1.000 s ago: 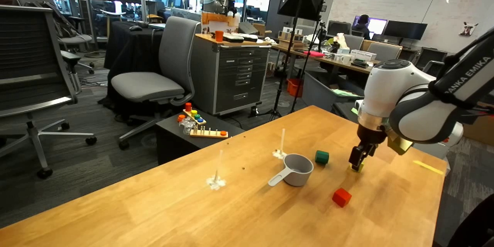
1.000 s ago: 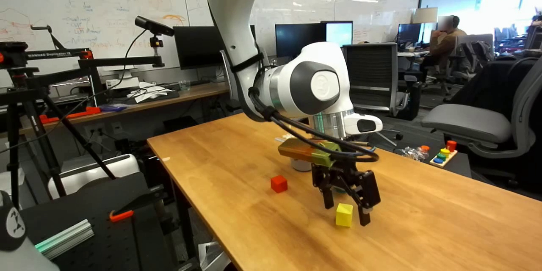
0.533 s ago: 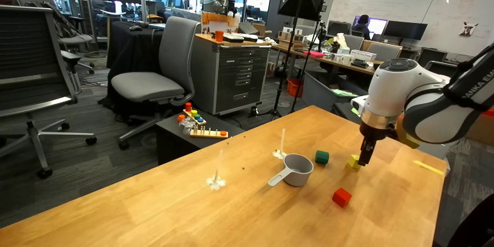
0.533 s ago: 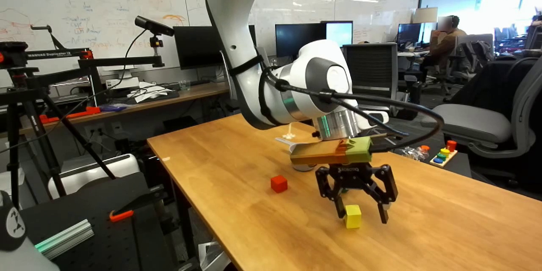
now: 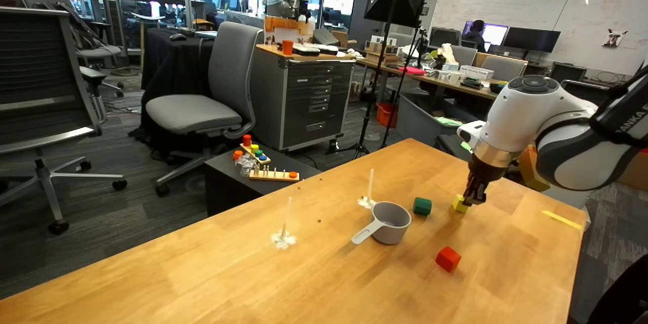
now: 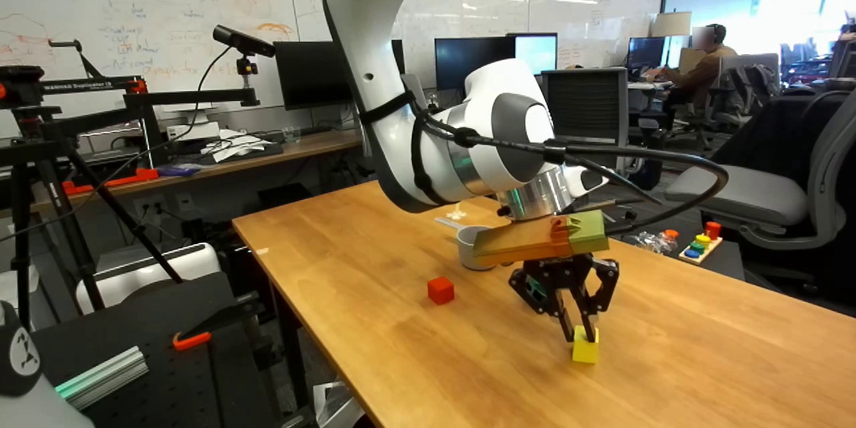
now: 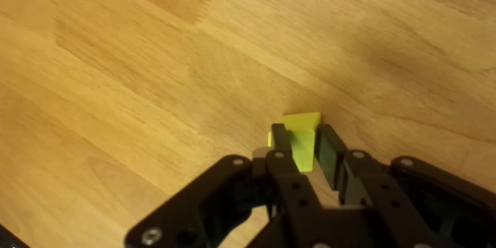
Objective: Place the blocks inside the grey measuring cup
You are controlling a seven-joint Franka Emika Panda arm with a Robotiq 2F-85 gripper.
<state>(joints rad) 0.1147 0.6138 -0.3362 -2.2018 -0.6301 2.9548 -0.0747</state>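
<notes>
My gripper [image 7: 300,126] is closed to a narrow gap, its fingertips low over the table and around the yellow block [image 7: 303,145]. In the wrist view the block fills the space between the tips, and a sliver of it shows past the left finger. That yellow block [image 6: 586,351] looks turned at an angle between the fingers; how firm the hold is cannot be seen. The grey measuring cup [image 5: 391,234] stands upright with its handle outward. A green block [image 5: 422,206] lies beside the cup. Off on its own sits a red block [image 5: 448,259], visible in both exterior views.
Two thin upright pegs, a nearer peg [image 5: 284,228] and a farther peg [image 5: 371,185], rise from the wooden table [image 5: 253,273] near the cup. Yellow tape [image 5: 562,219] marks the tabletop. An arm cable [image 6: 709,180] loops outward beside the wrist.
My gripper has turned and narrowed from wide open to a small gap around the yellow block. The yellow block has shifted a little across the table. Red block, green block and cup stay put.
</notes>
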